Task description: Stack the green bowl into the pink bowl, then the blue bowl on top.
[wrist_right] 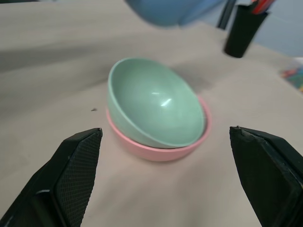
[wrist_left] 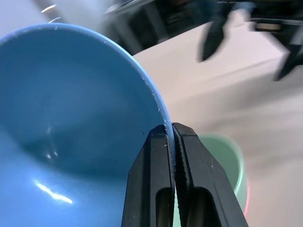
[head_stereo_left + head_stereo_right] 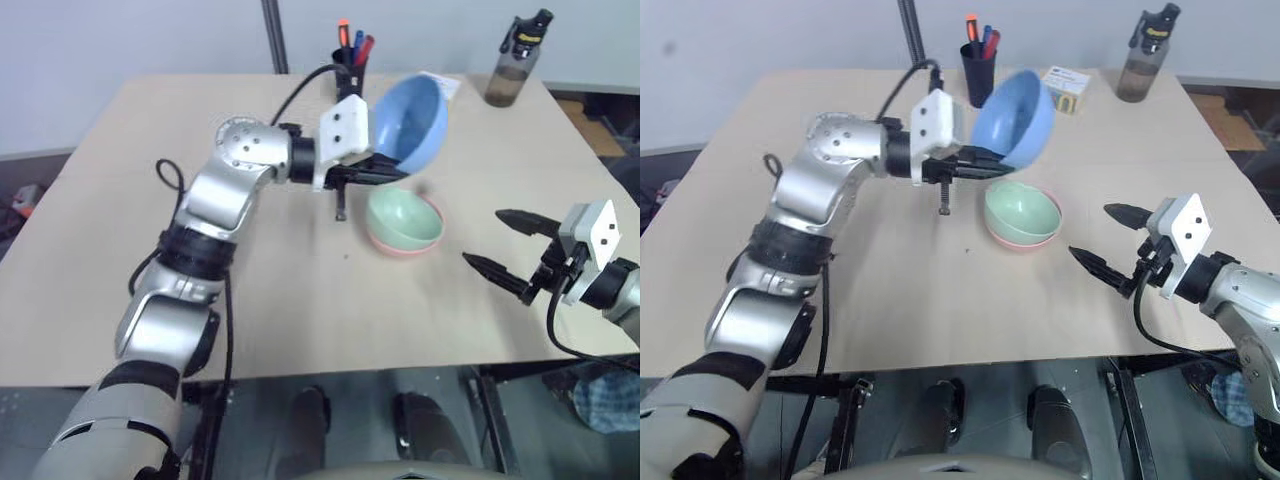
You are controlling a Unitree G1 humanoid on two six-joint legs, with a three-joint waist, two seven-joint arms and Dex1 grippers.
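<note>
- Three bowls show in the left eye view: the blue bowl (image 3: pixel 412 122) is held up off the table (image 3: pixel 120 250), tipped on its side with its hollow facing the camera, just above and behind the other two. The left gripper (image 3: pixel 385 174) pinches its lower rim with fingers clenched together. The green bowl (image 3: pixel 404 218) sits nested in the pink bowl (image 3: pixel 403 246) on the table. The right gripper (image 3: pixel 505 245) hovers well to the right of the stack, its fingers spread wide and holding nothing. A black pen cup (image 3: pixel 350 72) stands behind the raised bowl, and a dark bottle (image 3: pixel 516 62) stands at the far right corner.
- Right eye view: same layout; a small box (image 3: pixel 1067 86) lies near the pen cup.
- Left wrist view: the two black fingers (image 2: pixel 154 179) are shut on the blue bowl's thin rim, one inside and one outside. The green bowl is blurred beyond them.
- Right wrist view: the green bowl sits tilted inside the pink one, framed between the parted fingertips (image 1: pixel 75 165), apart from both. The blue bowl's underside hangs above.
</note>
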